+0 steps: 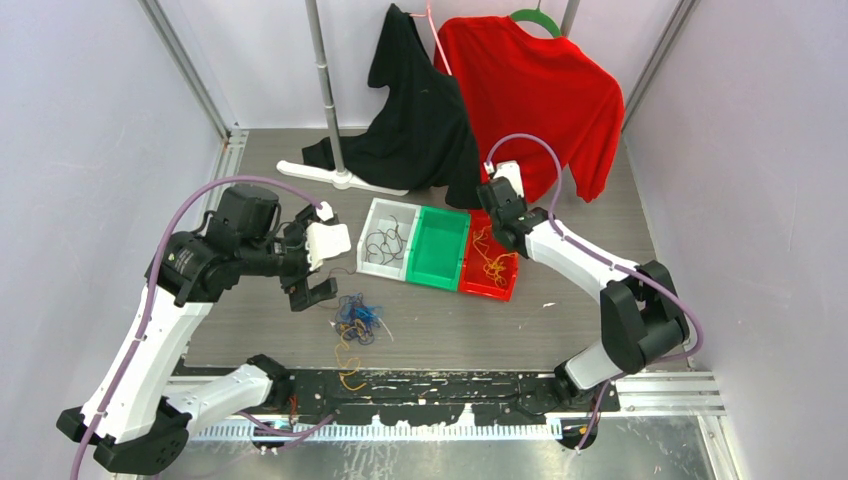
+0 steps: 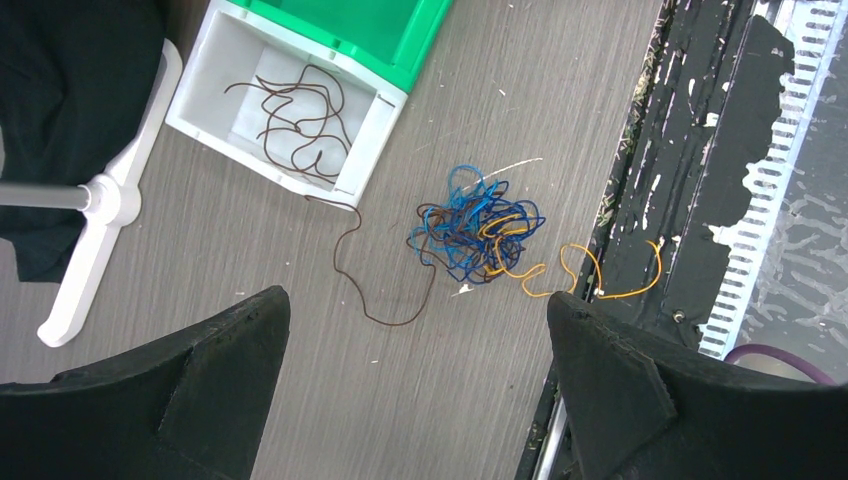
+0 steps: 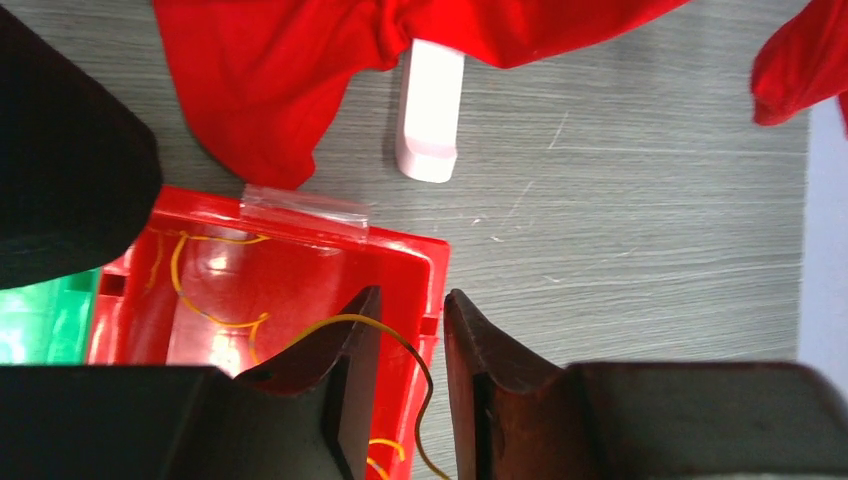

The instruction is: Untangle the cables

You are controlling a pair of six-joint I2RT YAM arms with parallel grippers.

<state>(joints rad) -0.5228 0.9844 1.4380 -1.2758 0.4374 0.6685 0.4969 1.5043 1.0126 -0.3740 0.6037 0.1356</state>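
the cables [image 1: 357, 318] are being faced by the wide-spread left claw [image 1: 315, 292], the nearer one, lying just to its right.

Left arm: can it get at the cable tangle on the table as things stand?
Probably yes. The left gripper hovers open, with the tangle lying exposed on the table just ahead of its fingers. Nothing sits between them, and the white bin is off to one side.
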